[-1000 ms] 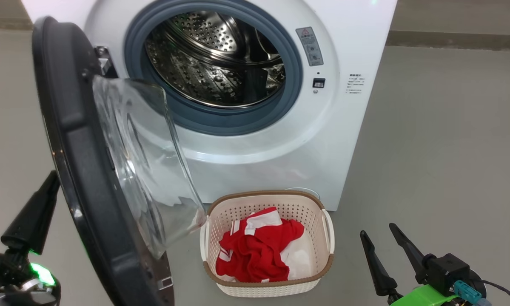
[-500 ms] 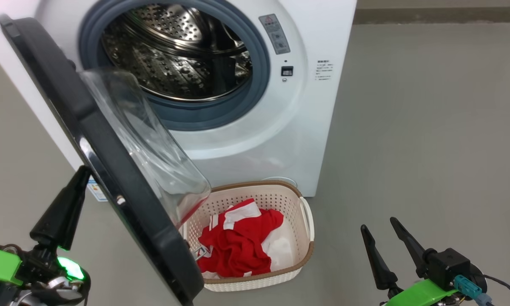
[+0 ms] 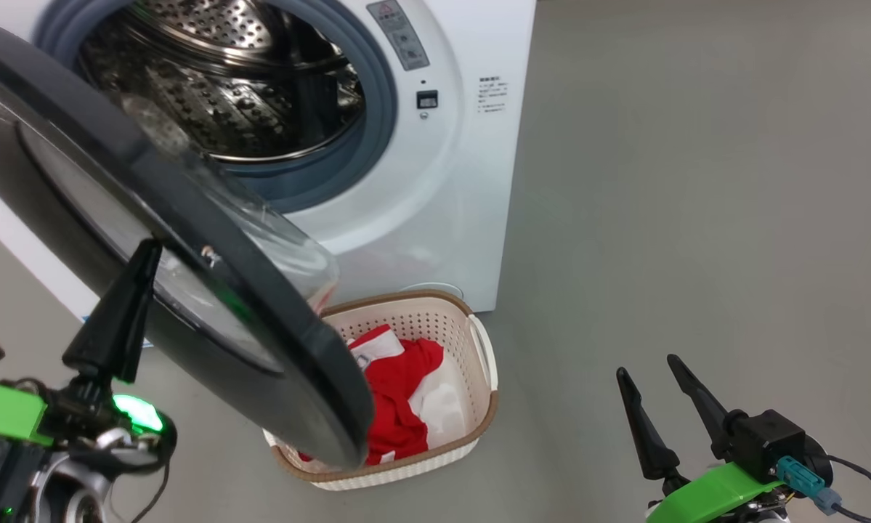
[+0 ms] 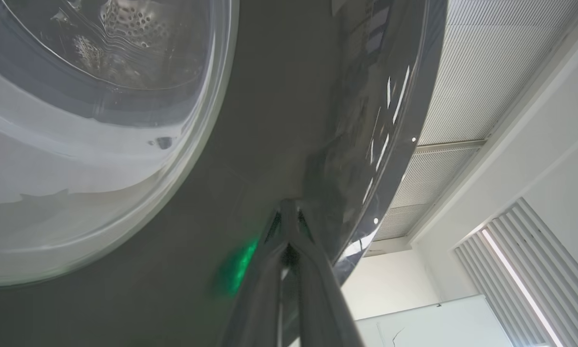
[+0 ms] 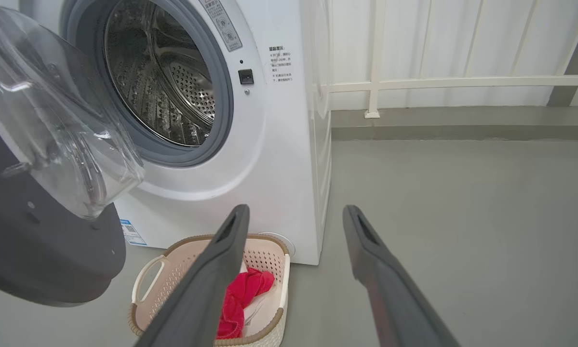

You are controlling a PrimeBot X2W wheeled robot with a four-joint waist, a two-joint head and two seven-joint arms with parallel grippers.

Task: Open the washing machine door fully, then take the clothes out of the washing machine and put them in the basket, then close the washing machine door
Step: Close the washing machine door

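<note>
Door [image 3: 261, 319]: stands part-way open in front of the washing machine [image 3: 435, 181]. The head view shows its glossy outer face. The right wrist view shows its inner side and the bulging glass bowl [image 5: 52, 120].
Drum [image 3: 224, 94]: bare steel in the head and right wrist views. The left wrist view shows it through the door glass.
Clothes [image 3: 399, 392]: a red and white heap inside the basket [image 3: 435, 323].
Basket: on the floor [image 3: 697, 218] just in front of the machine. In the head view the door's lower edge hides its left part. The right wrist view shows it with its bottom cut off by the picture's edge and a finger crossing it.
Left gripper [image 3: 144, 254]: fingers pressed together and empty, with the tips against the door's outer rim [image 4: 289, 212]. The ceiling [image 4: 462, 72] is beyond.
Right gripper [image 3: 646, 367]: fingers spread and empty, over bare floor well apart from the basket. A railing [image 5: 438, 83] is behind.
</note>
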